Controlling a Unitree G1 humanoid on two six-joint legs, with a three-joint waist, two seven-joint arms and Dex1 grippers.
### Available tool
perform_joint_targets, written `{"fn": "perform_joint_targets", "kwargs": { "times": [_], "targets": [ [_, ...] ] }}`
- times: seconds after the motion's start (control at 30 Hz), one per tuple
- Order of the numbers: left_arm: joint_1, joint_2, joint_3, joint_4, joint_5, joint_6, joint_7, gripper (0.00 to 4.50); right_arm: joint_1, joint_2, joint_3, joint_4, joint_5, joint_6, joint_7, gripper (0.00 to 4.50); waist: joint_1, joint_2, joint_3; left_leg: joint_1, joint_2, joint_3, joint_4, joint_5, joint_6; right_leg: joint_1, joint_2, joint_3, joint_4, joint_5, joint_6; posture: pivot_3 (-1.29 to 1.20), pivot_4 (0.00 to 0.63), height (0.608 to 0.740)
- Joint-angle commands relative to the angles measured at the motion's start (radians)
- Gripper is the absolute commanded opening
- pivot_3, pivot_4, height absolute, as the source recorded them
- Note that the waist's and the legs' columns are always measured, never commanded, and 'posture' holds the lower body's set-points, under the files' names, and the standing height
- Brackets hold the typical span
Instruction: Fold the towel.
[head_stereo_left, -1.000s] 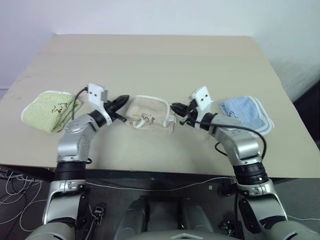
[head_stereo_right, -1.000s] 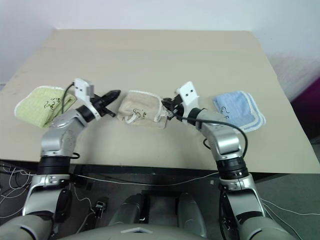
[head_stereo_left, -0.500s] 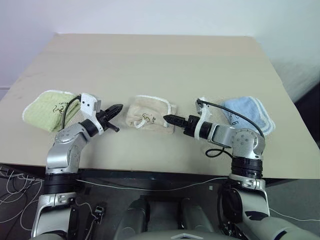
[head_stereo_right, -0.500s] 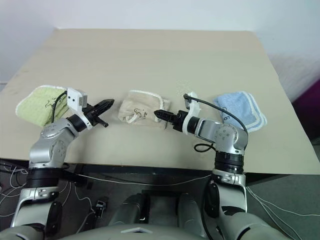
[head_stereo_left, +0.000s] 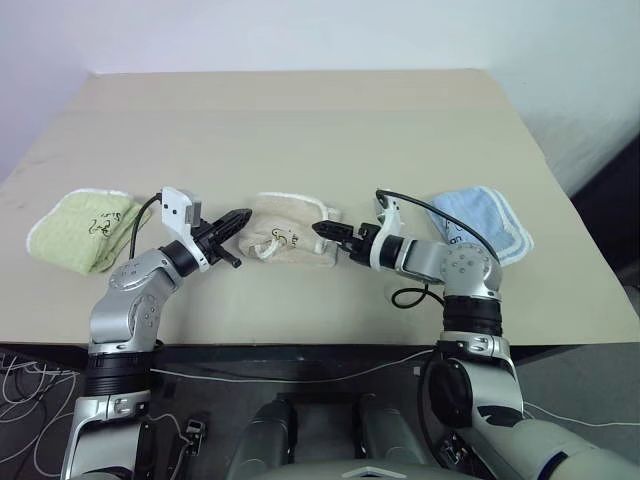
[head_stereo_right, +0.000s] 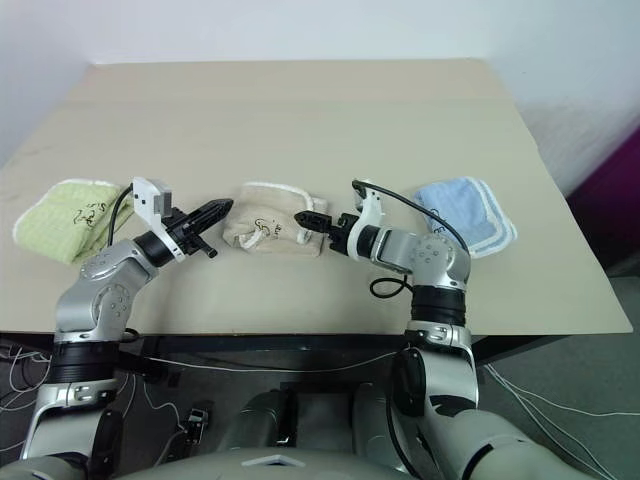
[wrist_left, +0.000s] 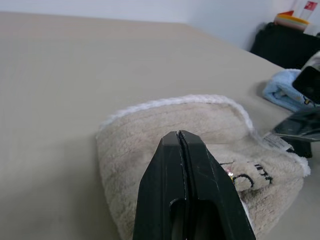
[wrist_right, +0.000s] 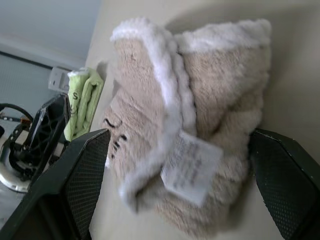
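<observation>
The beige towel (head_stereo_left: 288, 238) lies bunched and folded on the table (head_stereo_left: 300, 120) between my two grippers, its white corded edge and dark emblem facing up. My left gripper (head_stereo_left: 240, 217) is shut and empty, its tip just off the towel's left end; its closed fingers (wrist_left: 178, 150) point level at the towel (wrist_left: 200, 125). My right gripper (head_stereo_left: 330, 232) is open at the towel's right end. Its fingers (wrist_right: 80, 175) stand wide apart with the towel (wrist_right: 200, 110) and its white label between and just ahead of them.
A folded yellow-green towel (head_stereo_left: 78, 228) lies at the left, and a light blue towel (head_stereo_left: 487, 222) at the right behind my right arm. A black cable (head_stereo_left: 420, 295) loops off my right wrist. The table's front edge (head_stereo_left: 300, 343) runs just below both arms.
My right gripper has opened, rolled over and sunk lower by the towel's right end. The left gripper drew back slightly and stayed shut. The camera view shifted.
</observation>
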Motion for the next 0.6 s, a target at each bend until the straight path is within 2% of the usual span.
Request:
{"fn": "perform_joint_targets", "kwargs": {
  "times": [0.03, 0.2, 0.3, 0.6],
  "targets": [
    [-0.007, 0.008, 0.014, -0.036, -0.022, 0.003, -0.008, 0.0, -0.045, 0.018, 0.04, 0.082, -0.03, -0.053, 0.013, 4.47, -0.004, 0.0, 0.0, 0.0, 0.0, 0.0, 0.0, 0.0, 0.0, 0.0, 0.0, 0.0, 0.0, 0.0, 0.0, 0.0, 0.15, 0.74],
    [0.016, 0.007, 0.011, -0.071, -0.032, 0.017, -0.013, 0.0, -0.078, 0.027, 0.047, 0.163, -0.037, -0.084, 0.031, 4.47, -0.007, 0.0, 0.0, 0.001, 0.001, 0.0, 0.0, 0.0, 0.0, 0.0, 0.001, 0.0, 0.001, 0.0, 0.0, 0.0, 0.15, 0.74],
    [0.032, 0.009, 0.012, -0.091, -0.042, 0.026, -0.013, 0.0, -0.086, 0.024, 0.04, 0.18, -0.029, -0.087, 0.036, 3.87, -0.007, 0.0, 0.0, 0.001, 0.002, 0.001, 0.0, 0.0, 0.0, 0.0, 0.001, 0.001, 0.001, 0.0, 0.0, 0.0, 0.15, 0.74],
    [0.038, 0.012, 0.007, -0.099, -0.046, 0.032, -0.016, 0.0, -0.083, 0.008, 0.018, 0.185, -0.015, -0.087, 0.039, 0.81, -0.004, 0.0, 0.0, 0.001, 0.001, 0.002, -0.001, 0.0, 0.0, -0.001, 0.001, 0.001, 0.001, 0.0, 0.0, 0.0, 0.15, 0.74]
  ]
}}
